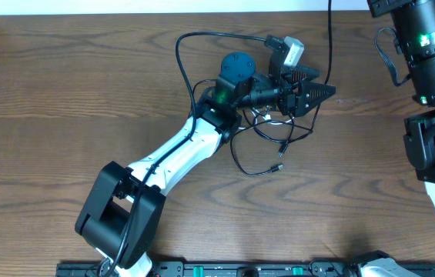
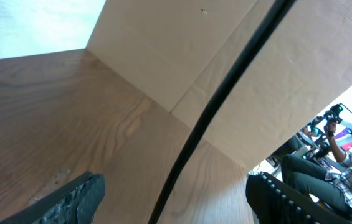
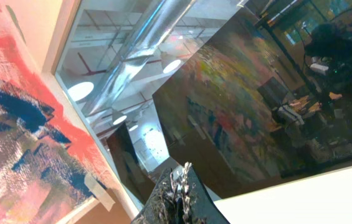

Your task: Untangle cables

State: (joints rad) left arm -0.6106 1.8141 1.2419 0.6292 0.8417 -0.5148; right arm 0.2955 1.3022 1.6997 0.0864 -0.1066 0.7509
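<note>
Right now I see thin black cords [image 1: 267, 138] in a loose knot on the brown wood-grain table [image 1: 63, 92], just beneath the left gripper [image 1: 321, 92]. One longer black cord [image 2: 225, 93] runs straight off from it toward the table's far edge. Its jaws stand wide apart, and that cord passes between them ungripped. The right gripper [image 3: 179, 190] has its jaws seemingly pressed together and empty, aimed at the room. A tan cardboard wall [image 2: 182, 43] stands beyond the left gripper.
</note>
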